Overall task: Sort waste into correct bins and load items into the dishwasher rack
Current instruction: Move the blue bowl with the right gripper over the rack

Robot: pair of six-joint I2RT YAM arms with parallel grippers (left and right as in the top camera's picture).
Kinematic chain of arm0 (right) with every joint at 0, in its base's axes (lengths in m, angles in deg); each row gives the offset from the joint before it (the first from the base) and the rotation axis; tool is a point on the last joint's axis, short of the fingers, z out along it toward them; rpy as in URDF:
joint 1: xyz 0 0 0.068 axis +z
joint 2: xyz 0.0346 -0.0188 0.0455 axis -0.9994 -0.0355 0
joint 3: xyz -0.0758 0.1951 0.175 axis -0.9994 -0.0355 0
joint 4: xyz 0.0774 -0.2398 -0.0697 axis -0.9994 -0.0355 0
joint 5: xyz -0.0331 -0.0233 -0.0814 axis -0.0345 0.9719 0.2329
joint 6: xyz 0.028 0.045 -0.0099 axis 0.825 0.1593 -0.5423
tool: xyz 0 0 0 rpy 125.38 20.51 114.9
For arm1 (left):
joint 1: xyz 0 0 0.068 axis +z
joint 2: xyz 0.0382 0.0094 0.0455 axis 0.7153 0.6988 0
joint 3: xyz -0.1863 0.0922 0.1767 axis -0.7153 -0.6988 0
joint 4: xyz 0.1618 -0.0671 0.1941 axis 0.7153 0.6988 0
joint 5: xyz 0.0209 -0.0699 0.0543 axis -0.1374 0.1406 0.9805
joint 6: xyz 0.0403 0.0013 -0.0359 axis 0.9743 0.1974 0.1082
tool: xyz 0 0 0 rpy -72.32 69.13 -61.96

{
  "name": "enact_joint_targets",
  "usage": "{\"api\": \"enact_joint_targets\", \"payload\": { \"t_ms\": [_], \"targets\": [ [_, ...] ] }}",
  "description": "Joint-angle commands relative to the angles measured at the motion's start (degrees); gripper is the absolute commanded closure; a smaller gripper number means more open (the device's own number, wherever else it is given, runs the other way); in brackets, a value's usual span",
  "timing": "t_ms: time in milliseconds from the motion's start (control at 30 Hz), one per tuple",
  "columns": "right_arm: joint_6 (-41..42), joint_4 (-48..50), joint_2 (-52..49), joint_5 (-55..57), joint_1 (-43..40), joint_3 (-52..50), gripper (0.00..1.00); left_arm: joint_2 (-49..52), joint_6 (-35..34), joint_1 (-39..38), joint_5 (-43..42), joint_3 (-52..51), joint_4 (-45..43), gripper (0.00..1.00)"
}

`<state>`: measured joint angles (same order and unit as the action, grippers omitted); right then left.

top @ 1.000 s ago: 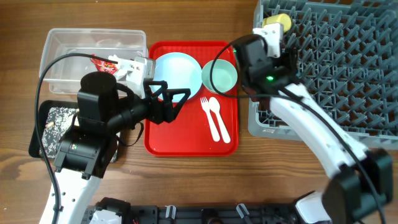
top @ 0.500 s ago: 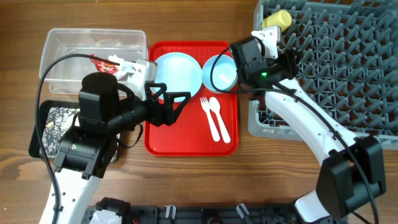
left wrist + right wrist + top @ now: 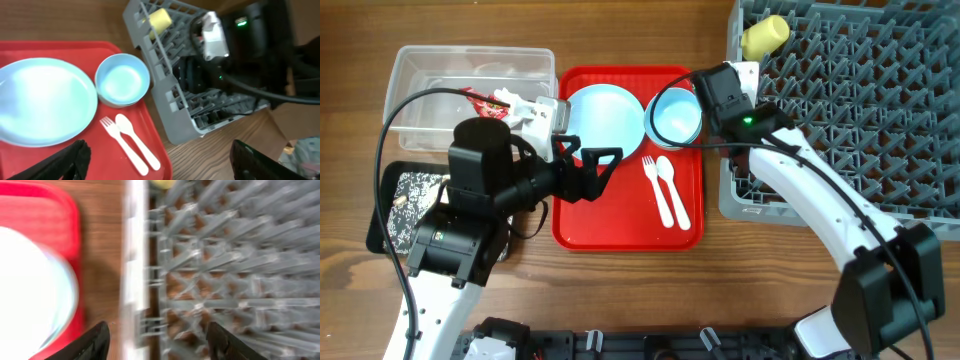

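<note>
– Overhead, how are the grippers seen?
– Over the red tray [image 3: 620, 235], just near of the plate [image 3: 607, 118], the left gripper [image 3: 592, 165] is held wide open and empty. The right gripper [image 3: 157, 342] is spread, with nothing between its fingers, above the dishwasher rack [image 3: 880, 120] at its left edge.
– Where are the items found?
– The bowl [image 3: 677, 117], fork [image 3: 658, 190] and spoon [image 3: 675, 195] are laid on the tray. The yellow cup [image 3: 765, 35] is lodged in the rack's far left corner.

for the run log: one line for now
left pincer open above red tray; right pincer open beside rack; cup in rack; bowl, plate, fork, spoon on tray
</note>
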<state>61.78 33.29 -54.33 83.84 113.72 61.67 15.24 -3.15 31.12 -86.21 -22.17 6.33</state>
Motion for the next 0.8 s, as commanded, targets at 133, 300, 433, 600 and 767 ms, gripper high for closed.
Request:
{"api": "enact_joint_targets", "payload": {
  "t_ms": [133,300,433,600,767],
  "targets": [
    [1.46,3.39,3.3,-17.99,-0.13,2.54,0.33,-0.13,1.2,0.31,2.47,-0.26,0.61,0.09],
    [1.7,3.93,1.27,-17.97,-0.13,2.54,0.33,-0.13,1.2,0.31,2.47,-0.26,0.63,0.08],
    [2.93,5.33,-1.09,-17.94,-0.13,2.54,0.33,-0.13,1.2,0.31,2.47,-0.26,0.66,0.08],
    [3.5,9.53,-4.28,-19.21,-0.13,2.54,0.34,-0.13,1.2,0.31,2.47,-0.26,0.68,0.08],
    [3.58,13.09,-6.91,-16.57,-0.13,2.54,0.34,-0.13,1.2,0.31,2.45,-0.26,0.85,0.08]
  ]
}}
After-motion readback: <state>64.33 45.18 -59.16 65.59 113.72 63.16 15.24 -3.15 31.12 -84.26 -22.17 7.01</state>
